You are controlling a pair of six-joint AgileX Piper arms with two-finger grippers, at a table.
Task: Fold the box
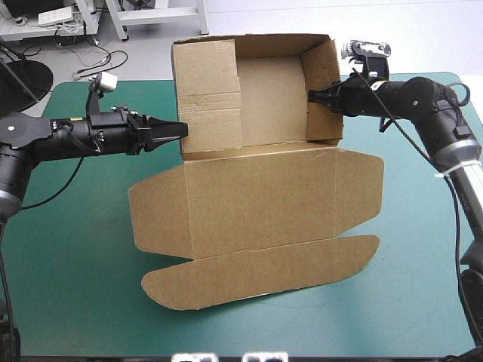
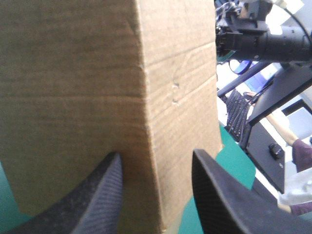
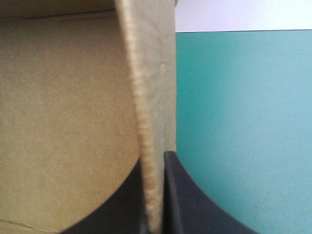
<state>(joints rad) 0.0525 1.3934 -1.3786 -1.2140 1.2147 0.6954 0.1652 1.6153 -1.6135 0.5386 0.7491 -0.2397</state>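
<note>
The box [image 1: 256,204] lies mid-table [image 1: 75,286], its far half raised into walls and its lid flat toward the near edge. The left pincer [image 1: 181,130] is open, fingers apart against the left wall's outer corner. The right pincer [image 1: 313,96] grips the right wall's edge.

Bright, even overhead light across my high view: the box [image 1: 256,211] casts a thin soft shadow on the teal-green cover [image 1: 90,249], its raised inner walls dimmer.
</note>
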